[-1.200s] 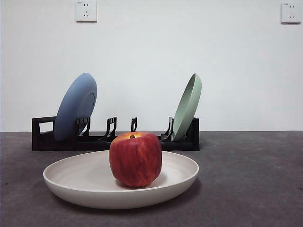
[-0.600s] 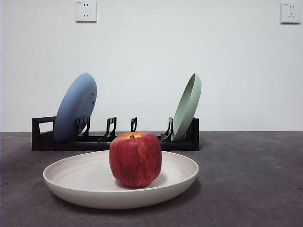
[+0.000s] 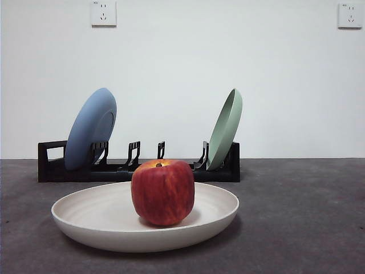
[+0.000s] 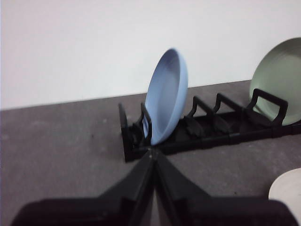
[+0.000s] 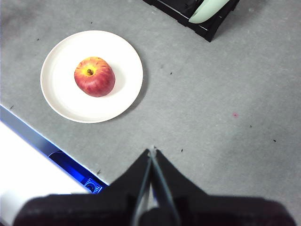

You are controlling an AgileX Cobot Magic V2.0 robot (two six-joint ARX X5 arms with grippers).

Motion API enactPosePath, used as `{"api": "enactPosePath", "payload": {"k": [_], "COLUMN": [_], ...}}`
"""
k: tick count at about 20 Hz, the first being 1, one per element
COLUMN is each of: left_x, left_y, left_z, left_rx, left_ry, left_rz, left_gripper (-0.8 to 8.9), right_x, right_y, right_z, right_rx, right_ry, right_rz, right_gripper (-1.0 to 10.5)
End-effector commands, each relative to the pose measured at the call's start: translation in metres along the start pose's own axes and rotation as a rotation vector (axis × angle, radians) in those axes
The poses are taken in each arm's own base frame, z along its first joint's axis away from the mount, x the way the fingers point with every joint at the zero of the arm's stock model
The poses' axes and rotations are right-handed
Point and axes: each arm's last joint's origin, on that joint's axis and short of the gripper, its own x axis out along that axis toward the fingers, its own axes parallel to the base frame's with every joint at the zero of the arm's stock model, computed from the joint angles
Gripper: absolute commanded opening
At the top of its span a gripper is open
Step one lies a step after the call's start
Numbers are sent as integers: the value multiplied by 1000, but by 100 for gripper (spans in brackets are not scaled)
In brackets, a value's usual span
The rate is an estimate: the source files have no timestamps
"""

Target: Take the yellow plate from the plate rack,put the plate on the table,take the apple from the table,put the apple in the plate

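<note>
The cream yellow plate [image 3: 85, 220] lies flat on the dark grey table [image 3: 302, 217] in front of the black plate rack [image 3: 51, 162]. The red apple [image 3: 163, 192] stands upright in the plate, stem up. In the right wrist view the plate [image 5: 61, 101] and apple [image 5: 94, 76] show from high above; my right gripper [image 5: 152, 151] is shut and empty, well clear of them. My left gripper [image 4: 151, 151] is shut and empty, near the rack's [image 4: 207, 136] handle end; a sliver of the plate [image 4: 288, 188] shows there. Neither arm shows in the front view.
A light blue plate [image 3: 91, 128] leans in the rack's left slots and a pale green plate [image 3: 225, 128] in its right slots; middle slots are empty. The table's front edge with a blue strip [image 5: 70, 165] shows in the right wrist view.
</note>
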Motion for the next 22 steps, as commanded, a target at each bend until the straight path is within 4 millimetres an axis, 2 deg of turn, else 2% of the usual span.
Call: {"api": "enactPosePath", "payload": {"k": [1,7,22], "left_x": [0,-1,1], "left_y": [0,0,-1], "left_z": [-10,-25,-27], "left_rx": [-39,-70,-87], "left_ry": [-1,141,166], "left_rz": [5,4,-12], "left_gripper": [-3,-3,-3], "right_x": [1,1,1], "right_y": [0,0,0], "right_z": [-2,-2,-2], "right_rx": [-1,-1,-1], "right_ry": [23,23,23], "right_rz": [-5,-5,-5], "right_gripper": [2,2,2]}}
